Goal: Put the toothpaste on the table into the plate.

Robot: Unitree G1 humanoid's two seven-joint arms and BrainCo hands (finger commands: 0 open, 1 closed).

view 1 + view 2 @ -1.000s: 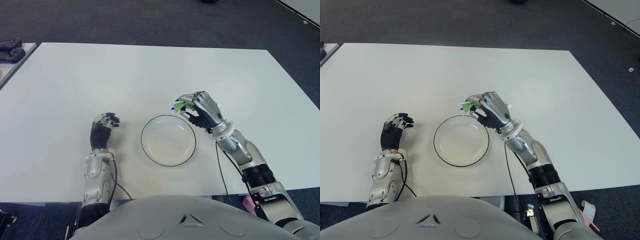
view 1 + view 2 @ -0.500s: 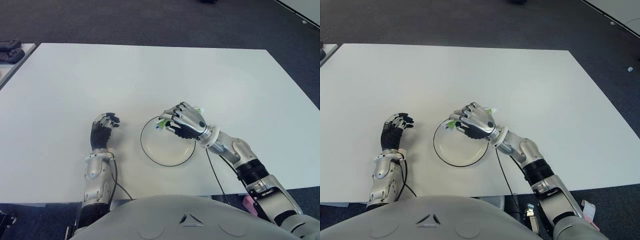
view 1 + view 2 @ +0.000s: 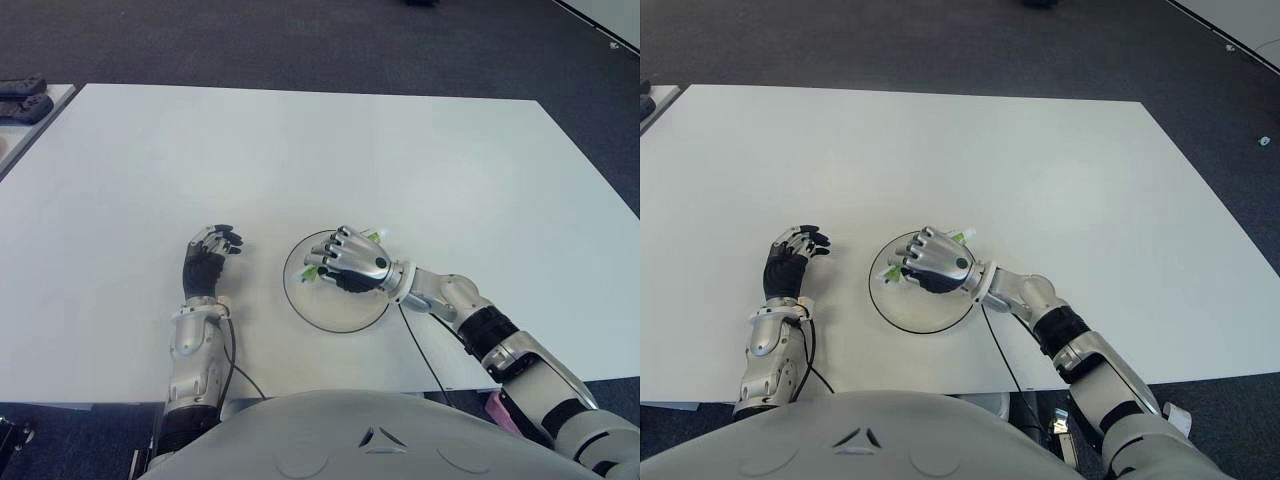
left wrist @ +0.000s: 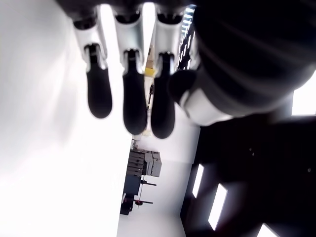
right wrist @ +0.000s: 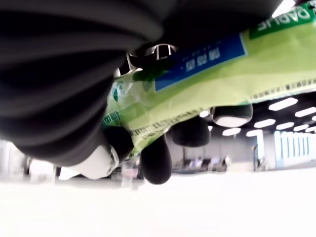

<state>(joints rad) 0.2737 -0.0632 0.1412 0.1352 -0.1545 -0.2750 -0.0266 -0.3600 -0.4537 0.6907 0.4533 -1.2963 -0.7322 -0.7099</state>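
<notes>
- Toothpaste (image 3: 318,270) sits in our right hand (image 3: 352,268), w/ the fingers (image 5: 156,160) curled round it; hand is low over the plate (image 3: 300,303), inside the rim, green tube ends poking out both sides of the fist.
- Right wrist view confirms: tube clamped betw. fingers and palm, white plate just below. We can't tell if the tube touches the plate yet.
- Left hand (image 3: 208,258) shows left of the plate, apart from it, on the white surface (image 3: 130,180); its fingers (image 4: 133,106) are loosely bent and hold nothing.
- Step in hand, as we judge it: set-down and release. To do it well we'd lower till the tube lies flat on the plate floor, near centre, then ease the fingers open gradually so it doesn't roll or flick out.
- We'd keep the tube's long axis inside the rim; an end resting on the edge could tip it off onto the surface.
- We'd lift straight up after release, so fingertips don't drag the tube or nudge the plate.
- Writing: tube is yellow-green w/ a blue band carrying small white characters we can't read; a green patch near the corner of the wrist view shows what looks like "DARLIE", partly cut off. Fine print below is too small to read.
</notes>
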